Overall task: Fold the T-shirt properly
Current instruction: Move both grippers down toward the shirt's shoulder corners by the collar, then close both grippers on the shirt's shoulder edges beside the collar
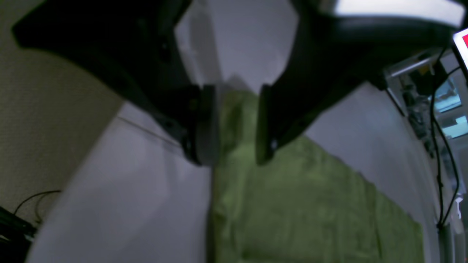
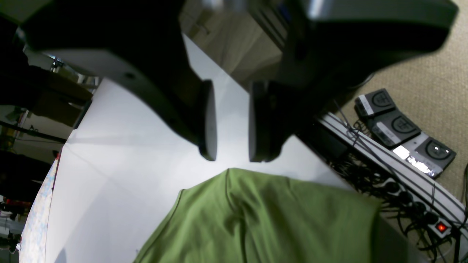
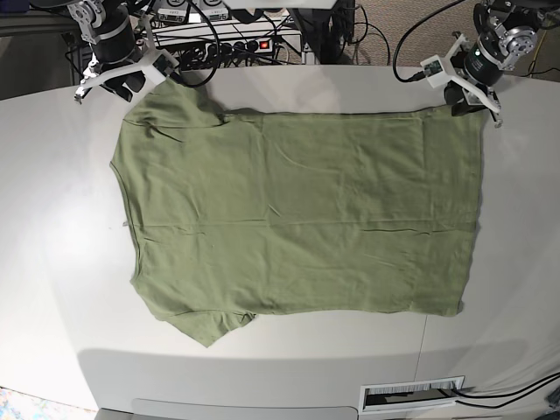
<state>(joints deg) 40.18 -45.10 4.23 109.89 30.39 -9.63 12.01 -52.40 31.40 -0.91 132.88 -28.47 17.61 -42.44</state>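
T-shirt (image 3: 297, 219) flat; pincers apparently poised above corners.

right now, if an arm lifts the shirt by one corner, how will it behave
Probably floppy: the T-shirt lies flat with soft creases, so it should drape and sag. Likely light, being thin cloth. Pushed, it may bunch rather than slide on the smooth table.

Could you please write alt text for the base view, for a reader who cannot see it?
An olive-green T-shirt lies spread flat on a pale grey table, seen from above. A robot pincer sits at each far corner of the shirt: the right pincer at the picture's left, the left pincer at its right.
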